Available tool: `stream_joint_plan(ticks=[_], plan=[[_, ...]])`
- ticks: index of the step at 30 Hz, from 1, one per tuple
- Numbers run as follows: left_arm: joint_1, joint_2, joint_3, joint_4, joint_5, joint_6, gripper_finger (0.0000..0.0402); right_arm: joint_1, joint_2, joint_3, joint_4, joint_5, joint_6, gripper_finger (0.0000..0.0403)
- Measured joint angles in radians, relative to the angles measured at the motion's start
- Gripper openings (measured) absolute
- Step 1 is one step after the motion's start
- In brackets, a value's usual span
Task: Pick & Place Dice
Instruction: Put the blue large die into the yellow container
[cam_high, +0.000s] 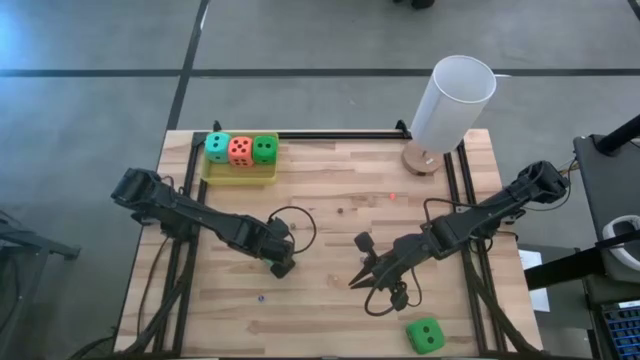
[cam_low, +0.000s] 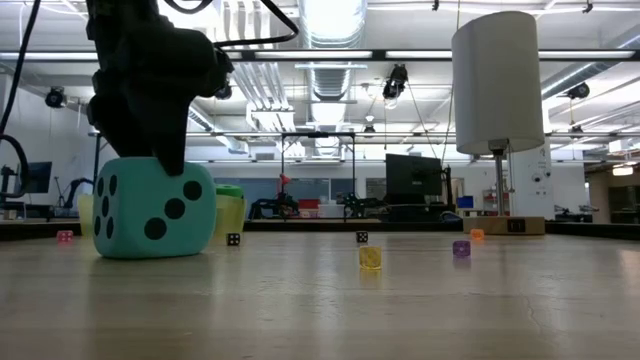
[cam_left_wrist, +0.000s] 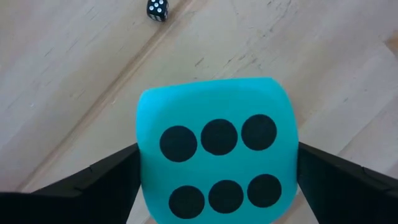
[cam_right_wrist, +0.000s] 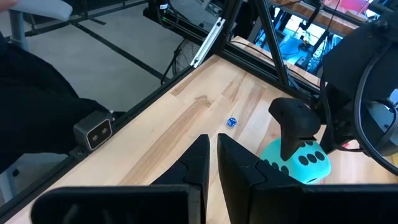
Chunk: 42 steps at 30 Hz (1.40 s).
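Left gripper (cam_high: 283, 266), seen from above, hides its die; the right gripper (cam_high: 360, 278) points nearly shut at mid-table. A yellow tray (cam_high: 208, 170) holds teal, orange-red and green dice; another green die (cam_high: 425, 334) lies at the near edge. Low down, the teal die (cam_low: 152, 207) rests on the table. Left wrist: wide fingers (cam_left_wrist: 93, 180) flank it, six pips up. No writing is legible.

Five large dice — two teal (cam_high: 217, 147) (cam_left_wrist: 214, 149), two green (cam_high: 264, 148) (cam_high: 425, 334), one orange-red (cam_high: 240, 149)
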Motion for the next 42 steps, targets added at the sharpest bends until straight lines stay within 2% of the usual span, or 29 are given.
stream_joint_plan(ticks=[9,42], plan=[[0.0,0.0,0.0,-0.002,-0.008,0.003,0.0349,0.0,0.0,0.0,0.0,0.0,0.0,0.0028],[0.0,-0.014,0.0,0.003,-0.023,-0.013,0.0335,0.0,0.0,0.0,0.0,0.0,-0.001,0.0028]])
